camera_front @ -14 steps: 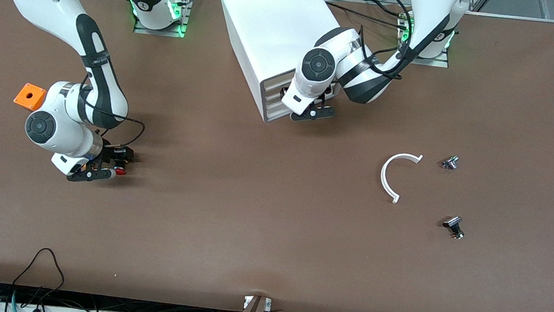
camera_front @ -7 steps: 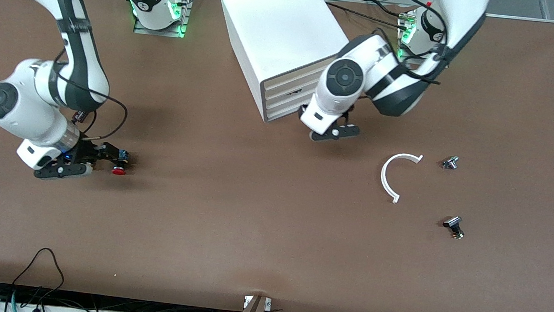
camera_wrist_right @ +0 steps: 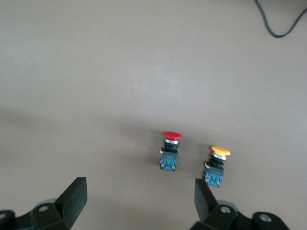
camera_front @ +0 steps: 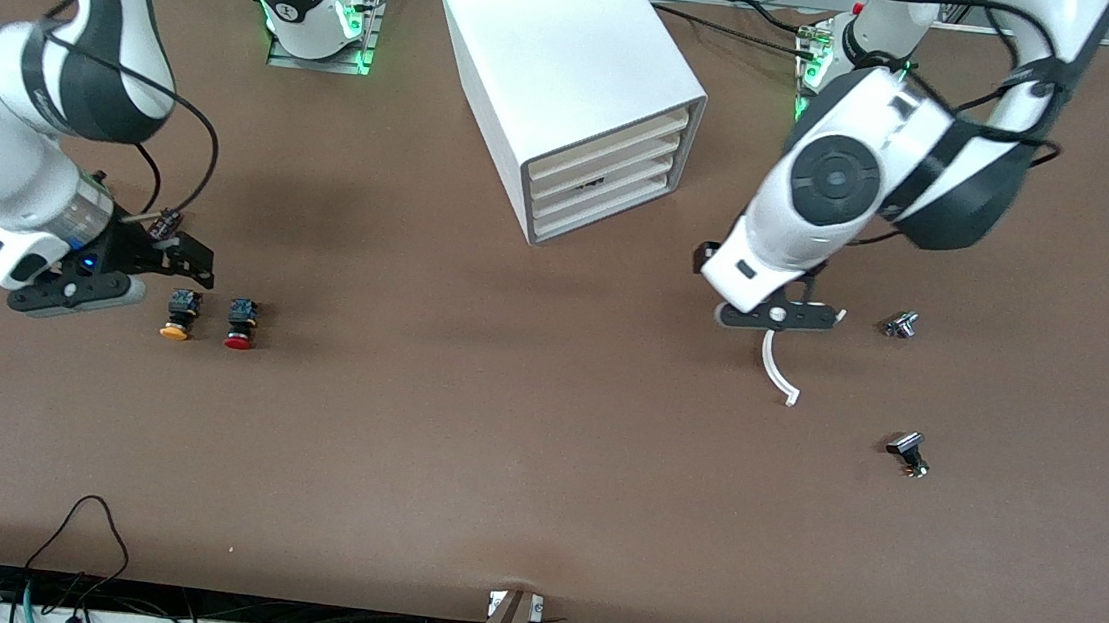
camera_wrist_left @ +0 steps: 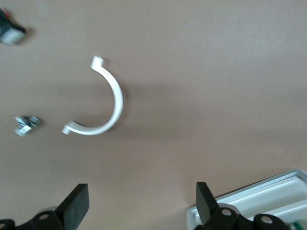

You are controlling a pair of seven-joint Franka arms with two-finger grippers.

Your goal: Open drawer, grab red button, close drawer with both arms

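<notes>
Right gripper (camera_front: 132, 267) hangs released, jaws wide and empty, over the worktop close to the edge at the right arm's end, just beside the yellow-capped button (camera_front: 177, 313). The button (camera_front: 239, 322) with the red cap lies on the worktop touching nothing, beside its yellow twin and toward the cabinet's side of it. Mid-worktop, near the edge where the bases stand, the white cabinet (camera_front: 575, 82) shows its stacked fronts all flush, so the drawer (camera_front: 604, 177) looks shut. Left gripper (camera_front: 777, 316) also hangs released and empty, over the white curved strip (camera_front: 778, 371), with two small metal parts (camera_front: 902, 325) lying toward the left arm's end. Likely risks: the two buttons lie so close together that any regrasp could take the wrong cap, and a low left gripper could drag the curved strip.
</notes>
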